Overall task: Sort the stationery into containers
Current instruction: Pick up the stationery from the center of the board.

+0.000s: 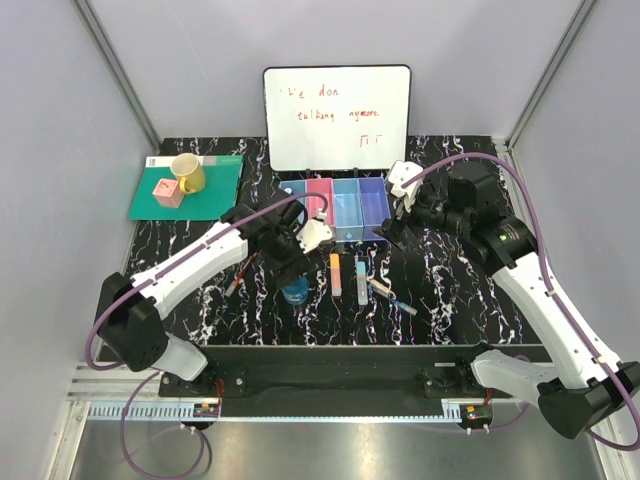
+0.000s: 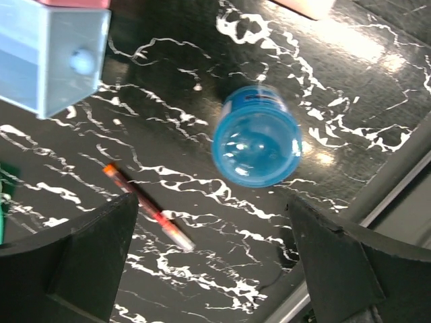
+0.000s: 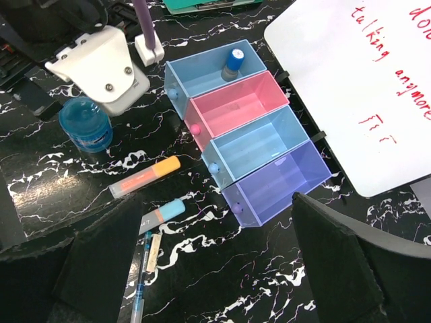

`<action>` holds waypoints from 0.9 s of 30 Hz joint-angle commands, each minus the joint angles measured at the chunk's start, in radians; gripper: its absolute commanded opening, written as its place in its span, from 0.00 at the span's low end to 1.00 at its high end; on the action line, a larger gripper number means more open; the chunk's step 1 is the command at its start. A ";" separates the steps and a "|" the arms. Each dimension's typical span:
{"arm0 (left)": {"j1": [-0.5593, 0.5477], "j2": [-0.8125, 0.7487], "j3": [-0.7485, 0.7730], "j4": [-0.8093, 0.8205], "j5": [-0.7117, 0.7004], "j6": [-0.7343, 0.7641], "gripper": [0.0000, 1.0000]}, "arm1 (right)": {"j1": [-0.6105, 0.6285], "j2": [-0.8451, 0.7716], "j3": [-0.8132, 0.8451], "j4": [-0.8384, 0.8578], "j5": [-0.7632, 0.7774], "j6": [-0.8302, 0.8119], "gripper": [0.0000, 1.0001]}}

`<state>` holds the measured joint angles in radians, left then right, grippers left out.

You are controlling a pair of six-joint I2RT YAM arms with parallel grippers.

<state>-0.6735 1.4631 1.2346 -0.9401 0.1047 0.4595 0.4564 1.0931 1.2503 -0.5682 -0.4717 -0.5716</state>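
Below the left gripper, jaws wide open and empty: round blue translucent jar, loose on the black marble table.
Dark-red pen just left of the jar. Right gripper, jaws spread, holding nothing; ahead, four-bin row; to its left, orange marker and light-blue marker.

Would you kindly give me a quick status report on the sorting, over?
Left gripper open over blue jar; right gripper open, empty, by the bins. Jar, markers, red pen on table; one blue item in end bin. Nothing blocking the jar.
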 commanded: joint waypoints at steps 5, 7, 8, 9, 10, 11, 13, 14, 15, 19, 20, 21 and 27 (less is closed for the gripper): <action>-0.057 -0.029 -0.053 0.060 0.009 -0.051 0.99 | 0.007 -0.033 0.011 0.002 0.002 0.003 1.00; -0.064 -0.020 -0.073 0.072 -0.003 -0.050 0.99 | 0.007 -0.033 0.011 -0.002 0.001 0.004 1.00; -0.067 -0.015 -0.078 0.076 -0.003 -0.044 0.99 | 0.007 -0.035 0.011 -0.001 0.001 0.006 1.00; -0.069 -0.006 -0.093 0.089 -0.016 -0.041 0.99 | 0.007 -0.033 0.011 0.001 0.001 0.006 1.00; -0.069 -0.001 -0.099 0.093 -0.023 -0.036 0.99 | 0.007 -0.033 0.011 -0.001 0.001 0.006 1.00; -0.070 0.006 -0.103 0.101 -0.034 -0.022 0.99 | 0.005 -0.033 0.011 -0.001 0.001 0.006 1.00; -0.070 0.023 -0.116 0.112 -0.042 -0.009 0.99 | 0.007 -0.033 0.011 -0.001 0.002 0.006 1.00; -0.070 0.026 -0.118 0.125 -0.046 0.005 0.99 | 0.007 -0.033 0.011 -0.002 0.002 0.004 1.00; -0.070 0.038 -0.116 0.130 -0.043 0.011 0.99 | 0.007 -0.035 0.009 -0.004 0.001 0.004 1.00; -0.070 0.077 -0.104 0.146 -0.022 0.027 0.99 | 0.007 -0.033 0.009 -0.002 -0.001 0.009 1.00; -0.070 0.086 -0.101 0.147 -0.011 0.025 0.99 | 0.007 -0.033 0.009 -0.002 -0.001 0.009 1.00; -0.070 0.098 -0.095 0.147 -0.007 0.025 0.99 | 0.007 -0.035 0.009 -0.002 0.001 0.010 0.99; -0.070 0.150 -0.099 0.159 0.003 0.039 0.99 | 0.007 -0.039 0.000 -0.004 0.001 0.012 1.00</action>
<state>-0.7403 1.5902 1.1187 -0.8154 0.0906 0.4747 0.4564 1.0790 1.2503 -0.5743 -0.4717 -0.5709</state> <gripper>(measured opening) 0.987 0.994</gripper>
